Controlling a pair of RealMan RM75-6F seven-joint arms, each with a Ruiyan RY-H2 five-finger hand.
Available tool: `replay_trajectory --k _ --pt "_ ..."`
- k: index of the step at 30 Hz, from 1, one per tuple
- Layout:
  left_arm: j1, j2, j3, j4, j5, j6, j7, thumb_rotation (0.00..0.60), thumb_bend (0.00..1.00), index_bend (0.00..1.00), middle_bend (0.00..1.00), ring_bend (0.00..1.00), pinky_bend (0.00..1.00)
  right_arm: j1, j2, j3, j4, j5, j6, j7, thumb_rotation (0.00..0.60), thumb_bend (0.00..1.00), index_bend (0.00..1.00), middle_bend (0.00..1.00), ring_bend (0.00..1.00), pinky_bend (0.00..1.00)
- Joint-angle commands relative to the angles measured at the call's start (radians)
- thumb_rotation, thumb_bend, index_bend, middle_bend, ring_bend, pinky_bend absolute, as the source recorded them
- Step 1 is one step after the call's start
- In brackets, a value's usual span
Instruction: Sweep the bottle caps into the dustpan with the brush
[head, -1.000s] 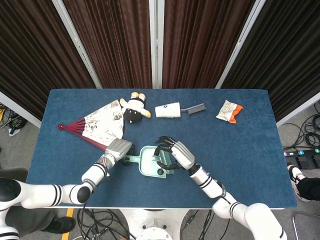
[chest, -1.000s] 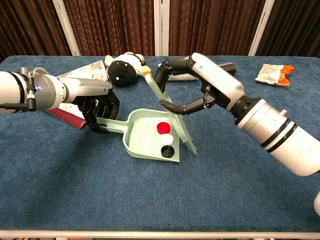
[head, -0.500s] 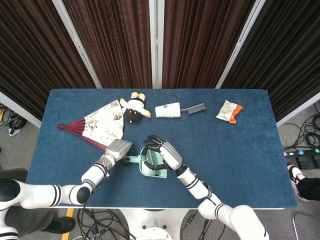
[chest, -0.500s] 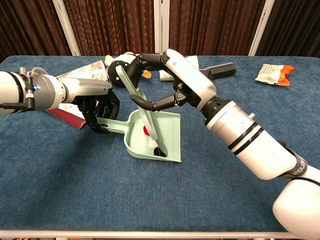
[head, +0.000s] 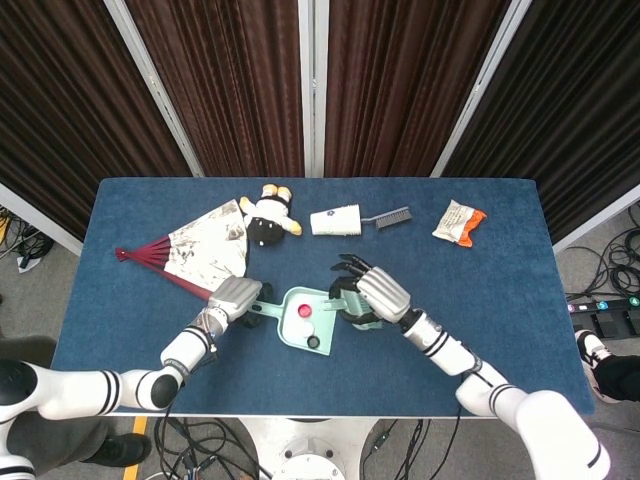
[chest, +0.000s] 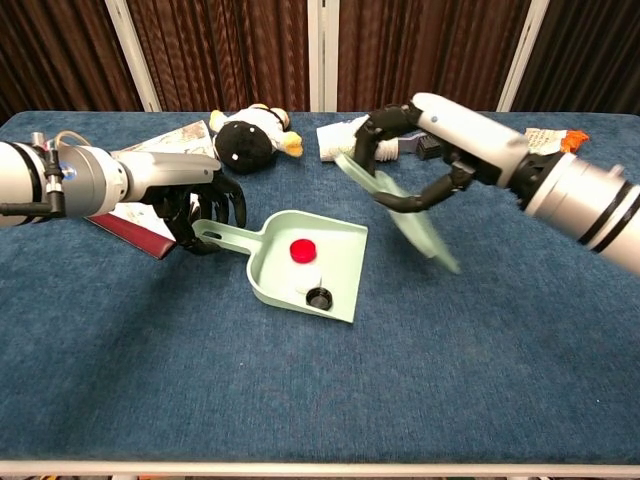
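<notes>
Left hand (chest: 190, 208) grips the dustpan (chest: 340, 272) handle; caps (chest: 301, 250) lie inside. Right hand (chest: 440, 150) holds the brush (chest: 405, 218), right of the pan.

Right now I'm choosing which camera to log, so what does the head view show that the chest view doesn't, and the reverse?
Only the head view shows the folding fan whole, the snack packet entire, and the floor cables. Only the chest view shows the green brush clearly in the right hand, raised beside the dustpan. Both show the left hand on the dustpan handle, red, white and black caps inside, and the plush toy.
</notes>
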Motion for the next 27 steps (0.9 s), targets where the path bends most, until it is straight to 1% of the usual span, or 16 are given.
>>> replay_trajectory --k 1,2,4,6,8,9,10,12,15,18,21,23,27 --pt "0.007 -0.002 -0.001 0.0 0.011 0.015 -0.003 0.6 0.29 0.21 0.29 0.2 0.41 0.033 0.172 -0.047 -0.197 0.011 -0.195 -0.208 0.6 0.58 0.62 0.52 0.11 0.01" --pt "0.012 -0.003 -0.003 -0.003 0.017 0.026 -0.006 0.6 0.29 0.2 0.27 0.18 0.38 0.041 0.196 -0.048 -0.232 0.022 -0.236 -0.261 0.6 0.57 0.61 0.5 0.1 0.0" --pt "0.022 0.0 -0.008 -0.01 0.031 0.046 -0.013 0.6 0.29 0.18 0.24 0.13 0.31 0.05 0.224 -0.046 -0.281 0.041 -0.293 -0.338 0.6 0.56 0.53 0.45 0.04 0.0" --pt "0.038 0.009 -0.012 -0.027 0.055 0.074 -0.023 0.6 0.29 0.18 0.23 0.11 0.27 0.057 0.249 -0.043 -0.337 0.065 -0.352 -0.411 0.6 0.54 0.46 0.4 0.01 0.0" --pt "0.055 0.026 -0.013 -0.049 0.084 0.106 -0.027 0.6 0.29 0.17 0.23 0.1 0.25 0.059 0.271 -0.043 -0.385 0.091 -0.403 -0.474 0.6 0.53 0.36 0.34 0.0 0.0" --pt "0.063 0.034 -0.013 -0.058 0.097 0.121 -0.029 0.6 0.29 0.17 0.23 0.1 0.25 0.058 0.28 -0.041 -0.405 0.103 -0.42 -0.497 0.6 0.51 0.27 0.3 0.0 0.0" --pt "0.074 0.043 -0.011 -0.068 0.11 0.138 -0.033 0.6 0.29 0.17 0.23 0.1 0.25 0.056 0.29 -0.039 -0.423 0.114 -0.43 -0.519 0.6 0.48 0.19 0.25 0.0 0.0" --pt "0.1 0.061 -0.012 -0.081 0.14 0.184 -0.041 0.6 0.29 0.17 0.23 0.1 0.25 0.036 0.311 -0.027 -0.457 0.137 -0.414 -0.553 0.6 0.46 0.11 0.2 0.0 0.0" --pt "0.146 0.074 -0.014 -0.061 0.177 0.26 -0.057 0.6 0.29 0.17 0.23 0.1 0.24 -0.009 0.351 -0.008 -0.498 0.166 -0.352 -0.568 0.6 0.45 0.08 0.17 0.0 0.0" --pt "0.205 0.079 -0.007 -0.022 0.223 0.366 -0.063 0.6 0.29 0.17 0.23 0.1 0.24 -0.065 0.409 0.003 -0.542 0.191 -0.28 -0.58 0.6 0.43 0.08 0.18 0.0 0.0" --pt "0.271 0.096 0.018 0.011 0.288 0.483 -0.047 0.6 0.28 0.18 0.23 0.1 0.23 -0.137 0.47 0.004 -0.583 0.217 -0.199 -0.59 0.6 0.39 0.07 0.22 0.0 0.0" --pt "0.32 0.108 0.037 0.042 0.323 0.56 -0.027 0.6 0.28 0.21 0.23 0.1 0.22 -0.19 0.513 0.0 -0.612 0.239 -0.151 -0.59 0.6 0.37 0.07 0.24 0.0 0.0" --pt "0.412 0.139 0.062 0.068 0.365 0.655 -0.049 0.6 0.27 0.22 0.23 0.1 0.21 -0.287 0.57 -0.008 -0.654 0.272 -0.061 -0.603 0.6 0.35 0.07 0.23 0.0 0.0"
